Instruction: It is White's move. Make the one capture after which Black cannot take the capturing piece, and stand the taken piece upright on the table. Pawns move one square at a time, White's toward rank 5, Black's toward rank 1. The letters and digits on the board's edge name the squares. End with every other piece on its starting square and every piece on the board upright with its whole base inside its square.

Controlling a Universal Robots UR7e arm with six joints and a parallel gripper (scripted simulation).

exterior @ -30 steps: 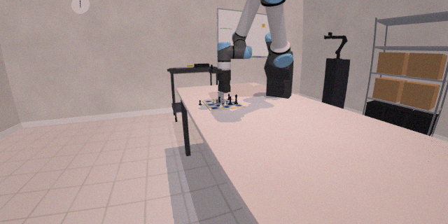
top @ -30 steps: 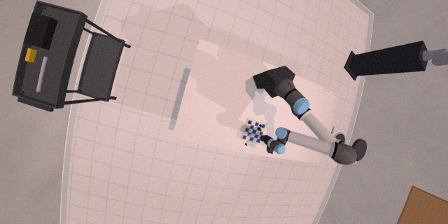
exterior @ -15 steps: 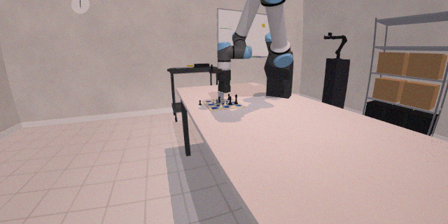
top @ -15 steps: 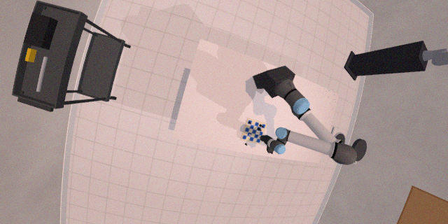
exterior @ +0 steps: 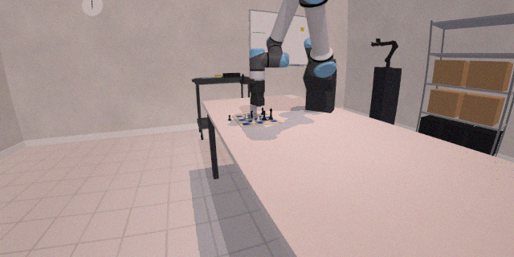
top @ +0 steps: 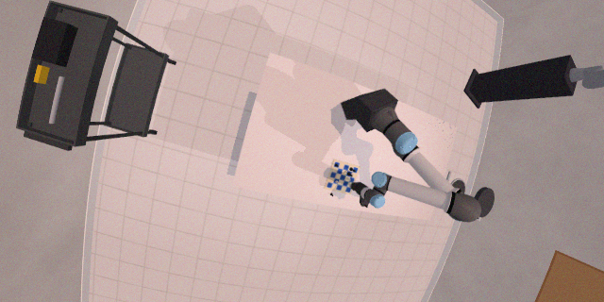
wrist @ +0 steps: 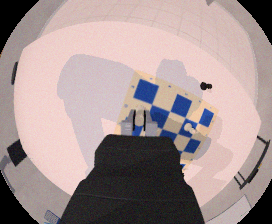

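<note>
The blue-and-cream board (top: 343, 177) (exterior: 246, 124) (wrist: 163, 97) lies on the table. My gripper (wrist: 139, 116) is low over the board's near part in the wrist view, its fingers closed on a white piece (wrist: 140, 116). The piece's type and whether its base touches the board cannot be told. Another white piece (wrist: 189, 128) stands to the right. A small black piece (top: 331, 194) (exterior: 230, 117) (wrist: 206, 86) stands upright on the table, off the board. A tall black piece (exterior: 271, 114) and a black piece (exterior: 264, 116) stand on the board. My gripper's body hides part of the board in the wrist view.
More black pieces, one (exterior: 263, 110) at the back, stand close together near the gripper in the exterior view. The table's long edge (exterior: 243, 165) runs close beside the board. A dark cart (top: 66, 75) (exterior: 221, 80) stands beyond the table.
</note>
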